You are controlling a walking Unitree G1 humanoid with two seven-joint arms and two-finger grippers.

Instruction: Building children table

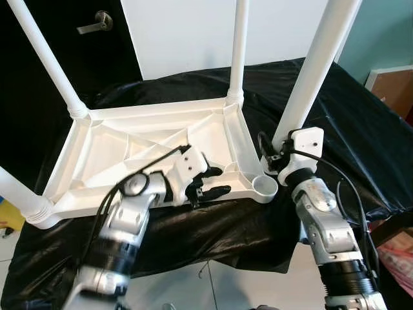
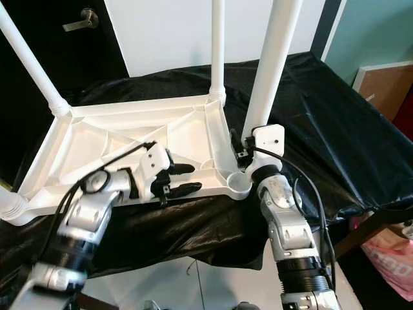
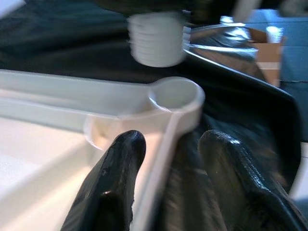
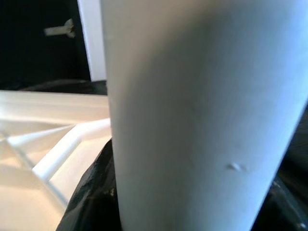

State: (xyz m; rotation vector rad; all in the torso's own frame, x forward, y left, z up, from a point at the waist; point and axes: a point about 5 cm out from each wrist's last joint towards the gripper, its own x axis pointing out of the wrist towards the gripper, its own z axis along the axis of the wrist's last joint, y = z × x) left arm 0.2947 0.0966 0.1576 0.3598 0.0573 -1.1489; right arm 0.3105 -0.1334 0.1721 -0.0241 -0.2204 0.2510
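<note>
The white plastic table lies upside down on a black cloth. Three white legs stand screwed in: at the far left, the far right corner and the near left. My right gripper is shut on the fourth leg, held tilted with its threaded end just above and beyond the empty corner socket. My left gripper is open, its fingers astride the table's near rim, close to that socket. The held leg fills the right wrist view.
The black cloth drapes over the work surface's front edge. A dark door with a lever handle stands behind at the left, beside a white wall. A brown box sits at the right, and a pink bag lies on the floor.
</note>
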